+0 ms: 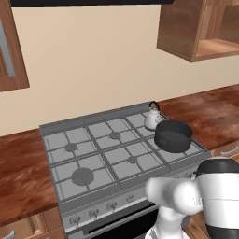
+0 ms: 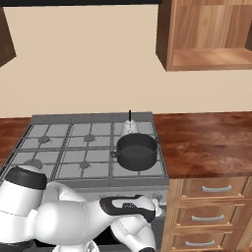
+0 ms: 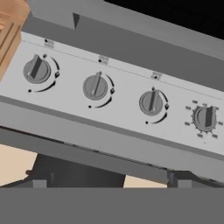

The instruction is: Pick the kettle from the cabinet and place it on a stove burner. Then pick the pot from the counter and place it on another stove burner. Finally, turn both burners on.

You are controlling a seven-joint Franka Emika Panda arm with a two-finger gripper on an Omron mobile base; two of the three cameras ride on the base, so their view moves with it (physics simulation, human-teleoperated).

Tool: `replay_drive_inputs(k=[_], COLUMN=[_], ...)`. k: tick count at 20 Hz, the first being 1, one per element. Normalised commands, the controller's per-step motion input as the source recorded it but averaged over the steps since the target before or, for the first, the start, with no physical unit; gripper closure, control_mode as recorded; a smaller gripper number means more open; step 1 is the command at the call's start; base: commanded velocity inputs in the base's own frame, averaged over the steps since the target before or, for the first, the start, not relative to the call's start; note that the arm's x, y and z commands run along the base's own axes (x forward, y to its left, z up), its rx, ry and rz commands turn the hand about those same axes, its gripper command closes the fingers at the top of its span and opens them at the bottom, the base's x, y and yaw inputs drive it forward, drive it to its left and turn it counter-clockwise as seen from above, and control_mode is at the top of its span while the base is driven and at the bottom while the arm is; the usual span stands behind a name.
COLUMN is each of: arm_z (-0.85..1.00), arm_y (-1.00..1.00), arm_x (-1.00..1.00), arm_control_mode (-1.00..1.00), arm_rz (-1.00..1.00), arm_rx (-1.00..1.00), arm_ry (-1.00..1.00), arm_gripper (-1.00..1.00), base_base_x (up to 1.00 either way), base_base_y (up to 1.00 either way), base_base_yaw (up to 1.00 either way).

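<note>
Now kettle (image 1: 151, 119) and pot (image 1: 173, 135) on stove (image 1: 84, 154)

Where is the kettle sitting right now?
The kettle stands on the stove's back right burner, directly behind the dark pot on the front right burner, seen in both base views.

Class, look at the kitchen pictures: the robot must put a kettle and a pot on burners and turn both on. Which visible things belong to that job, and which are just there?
Part of the job:
kettle
pot
stove burners
stove knobs
open wall cabinet
counter

Just there:
drawers
wall
</note>
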Motion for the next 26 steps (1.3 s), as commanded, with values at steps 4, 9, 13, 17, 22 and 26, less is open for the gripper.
replay_drive_inputs(k=[4,9,13,17,22,26], arm_z=[-0.03,-0.07,-0.13,-0.13,-0.15,-0.21], arm_y=[0.0,0.0,0.01,0.01,0.0,0.0], arm_x=[0.1,0.1,0.11,0.18,0.1,0.02], arm_control_mode=[-1.0,-1.0,-1.0,-1.0,-1.0,-1.0], arm_rz=[-0.03,-0.03,-0.02,-0.01,0.0,0.0], arm_rx=[0.0,0.0,0.0,0.0,0.0,0.0], arm_ry=[0.0,0.0,0.0,0.0,0.0,0.0], arm_gripper=[-1.0,-1.0,-1.0,-1.0,-1.0,-1.0], base_base_x=[0.0,0.0,0.0,0.0,0.0,0.0], base_base_y=[0.0,0.0,0.0,0.0,0.0,0.0], base_base_yaw=[0.0,0.0,0.0,0.0,0.0,0.0])
